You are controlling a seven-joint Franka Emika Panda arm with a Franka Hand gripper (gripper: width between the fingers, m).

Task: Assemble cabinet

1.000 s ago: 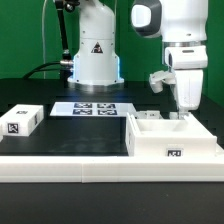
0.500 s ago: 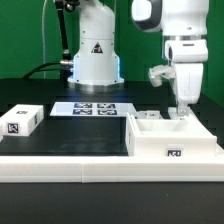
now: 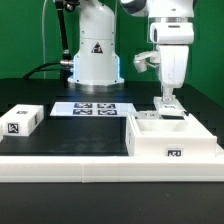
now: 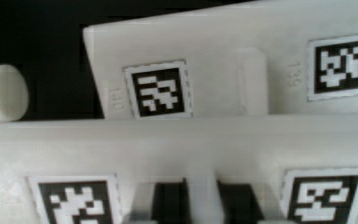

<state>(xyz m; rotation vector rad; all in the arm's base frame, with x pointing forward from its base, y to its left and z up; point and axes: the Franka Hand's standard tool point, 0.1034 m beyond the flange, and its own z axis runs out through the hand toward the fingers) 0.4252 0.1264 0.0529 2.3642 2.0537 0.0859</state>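
arm (image 3: pixel 170 55): white, hangs from the exterior view's top edge, last link upright | pincer (image 3: pixel 168 102): points straight down, low over the table | jaws: near together, open or closed not discernible

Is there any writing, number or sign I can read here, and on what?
No words can be read anywhere, only the number 139 beside a tag on a white panel.
The triangle sign on the robot pedestal: its symbol is too small to read.
The square tags on the cabinet box, the small white block and the marker board: black-and-white patterns, no letters.
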